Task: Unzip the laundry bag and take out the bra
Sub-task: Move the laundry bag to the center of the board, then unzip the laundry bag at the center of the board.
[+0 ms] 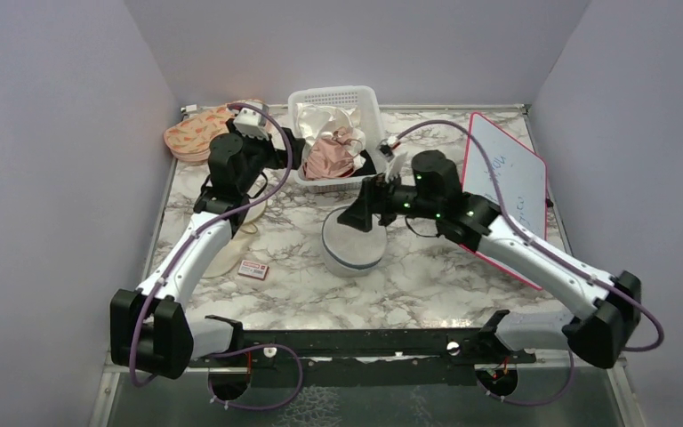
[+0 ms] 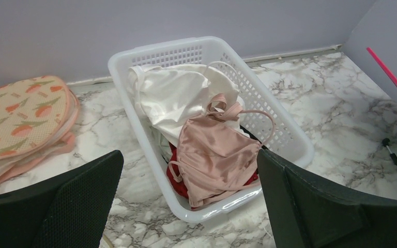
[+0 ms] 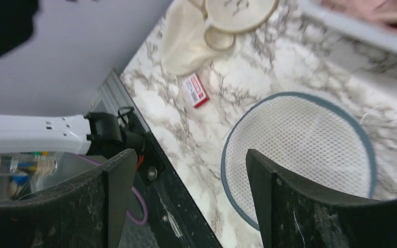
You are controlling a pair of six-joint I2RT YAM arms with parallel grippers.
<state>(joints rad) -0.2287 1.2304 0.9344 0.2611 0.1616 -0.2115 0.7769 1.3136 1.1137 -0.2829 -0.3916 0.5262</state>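
Observation:
The laundry bag [image 1: 353,251] is a round white mesh drum with a blue-grey rim, and it stands mid-table. In the right wrist view the laundry bag [image 3: 300,139] shows white mesh and its blue-grey rim. The bra is in the white basket. My right gripper [image 1: 361,213] hovers over the bag's far edge. Seen from its wrist, the right gripper [image 3: 188,160] is open with nothing between its fingers. My left gripper [image 1: 286,153] reaches toward the white basket [image 1: 333,93]. In its own view the left gripper [image 2: 188,157] is open and empty above the basket's near end.
The basket [image 2: 119,77] holds a peach-pink satin bra [image 2: 214,150], a cream-white satin cloth [image 2: 176,93] and something red [image 2: 178,178]. Floral pads [image 1: 197,133] lie back left. A cream pouch [image 3: 186,46] and a small red box [image 1: 253,269] lie left of the bag. A red-edged whiteboard [image 1: 507,178] stands to the right.

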